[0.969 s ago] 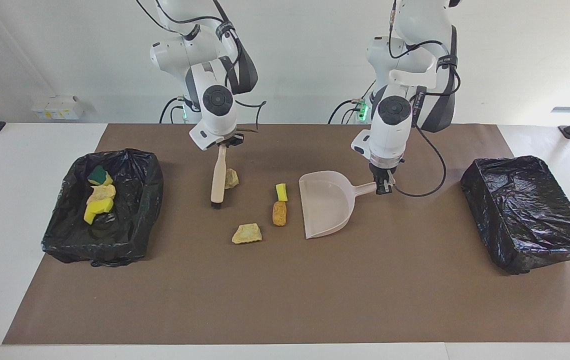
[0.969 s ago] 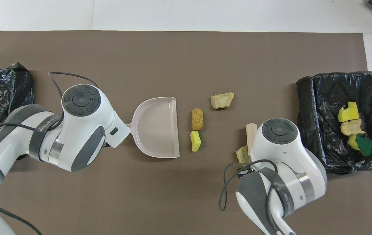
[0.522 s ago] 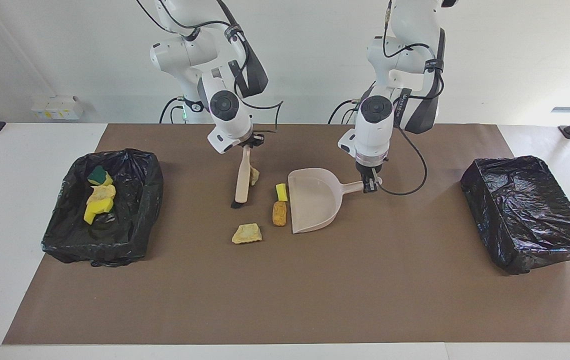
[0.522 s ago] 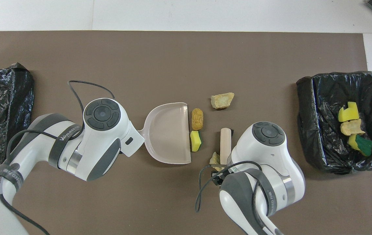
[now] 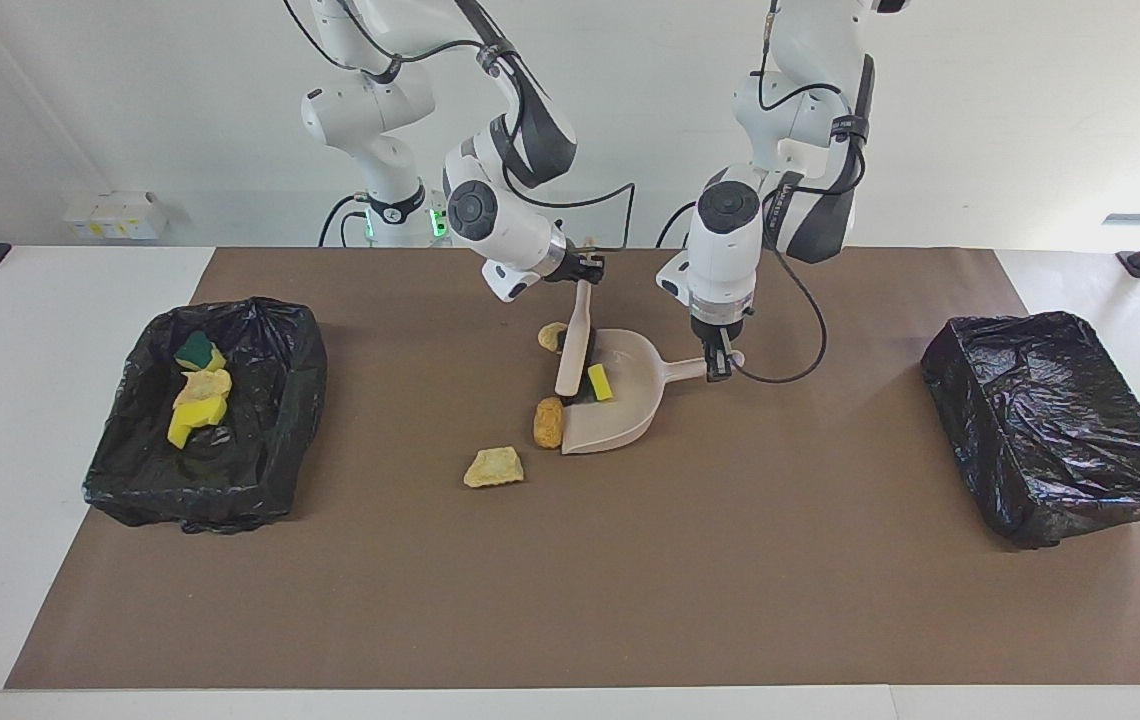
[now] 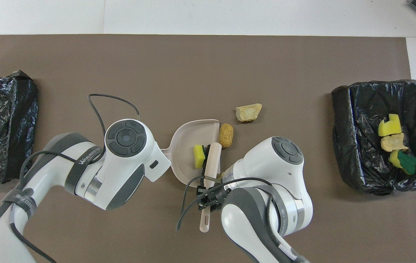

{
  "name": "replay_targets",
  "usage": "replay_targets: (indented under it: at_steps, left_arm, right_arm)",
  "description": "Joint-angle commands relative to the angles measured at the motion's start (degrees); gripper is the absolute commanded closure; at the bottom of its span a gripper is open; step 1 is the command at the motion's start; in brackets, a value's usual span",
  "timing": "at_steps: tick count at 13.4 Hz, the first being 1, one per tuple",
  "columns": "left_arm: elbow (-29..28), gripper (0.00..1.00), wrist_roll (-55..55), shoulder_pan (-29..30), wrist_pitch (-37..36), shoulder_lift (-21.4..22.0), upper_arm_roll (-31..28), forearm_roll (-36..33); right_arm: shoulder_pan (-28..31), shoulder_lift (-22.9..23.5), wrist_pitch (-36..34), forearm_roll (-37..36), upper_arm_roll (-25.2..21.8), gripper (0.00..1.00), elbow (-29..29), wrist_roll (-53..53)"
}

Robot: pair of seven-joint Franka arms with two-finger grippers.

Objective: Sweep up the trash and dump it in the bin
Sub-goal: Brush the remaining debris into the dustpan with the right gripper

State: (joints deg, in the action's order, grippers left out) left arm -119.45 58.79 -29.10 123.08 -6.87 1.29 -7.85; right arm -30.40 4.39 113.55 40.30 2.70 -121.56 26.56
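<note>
My left gripper (image 5: 719, 366) is shut on the handle of the beige dustpan (image 5: 620, 425), which lies flat mid-table. My right gripper (image 5: 585, 268) is shut on the beige brush (image 5: 573, 345), whose black bristles rest at the dustpan's (image 6: 188, 138) mouth. A yellow sponge bit (image 5: 600, 382) sits inside the pan beside the brush (image 6: 212, 162). An orange-brown lump (image 5: 548, 422) touches the pan's lip. A pale chunk (image 5: 552, 336) lies by the brush handle, nearer the robots. A beige chunk (image 5: 495, 467) lies farther out. The bin (image 5: 305, 345) at the right arm's end holds several scraps (image 5: 198, 400).
A second black-lined bin (image 5: 1055, 425) stands at the left arm's end of the brown mat. In the overhead view the orange lump (image 6: 226, 135), the beige chunk (image 6: 249, 112) and the filled bin (image 6: 339, 120) show; the left arm's wrist covers its gripper.
Both arms moved toward mid-table. The brush swept toward the dustpan and pushed the yellow bit into it. The dustpan slid toward the right arm's end; the pale chunk was dragged along by the brush.
</note>
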Motion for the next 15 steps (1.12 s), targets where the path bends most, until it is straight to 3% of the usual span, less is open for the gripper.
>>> replay_targets:
  at_steps: [1, 4, 7, 10, 12, 15]
  left_arm:
    - [-3.59, 1.0, -0.17, -1.57, 5.75, 0.81, -0.68, 1.69]
    - [-1.94, 1.0, 0.27, -0.43, 5.59, -0.33, -0.94, 5.11]
    - [-0.96, 1.0, 0.53, 2.11, 3.5, -0.16, -0.85, 5.91]
    - [0.45, 1.0, -0.42, 2.73, -0.82, -0.16, -0.94, 6.09]
    - [0.71, 1.0, -1.05, 2.82, -3.79, 0.02, -1.11, 6.09]
    - [0.1, 1.0, -3.41, 2.13, -4.08, 0.46, -1.2, 6.09]
  right_arm:
    - [0.69, 0.19, -5.41, -1.87, -0.5, 1.0, 6.13, 0.25]
    - [4.38, 0.26, -15.7, -15.98, -0.24, 1.0, 13.69, -1.86]
    - [6.22, 0.79, -15.64, -31.55, -0.51, 1.0, 13.63, -6.5]
    - [9.3, 4.56, -12.05, -47.11, -0.33, 1.0, 15.29, -16.86]
    - [10.27, 9.29, -10.11, -56.34, -0.33, 1.0, 19.41, -20.92]
    - [9.4, 12.66, -8.69, -60.26, -0.15, 1.0, 18.56, -21.11]
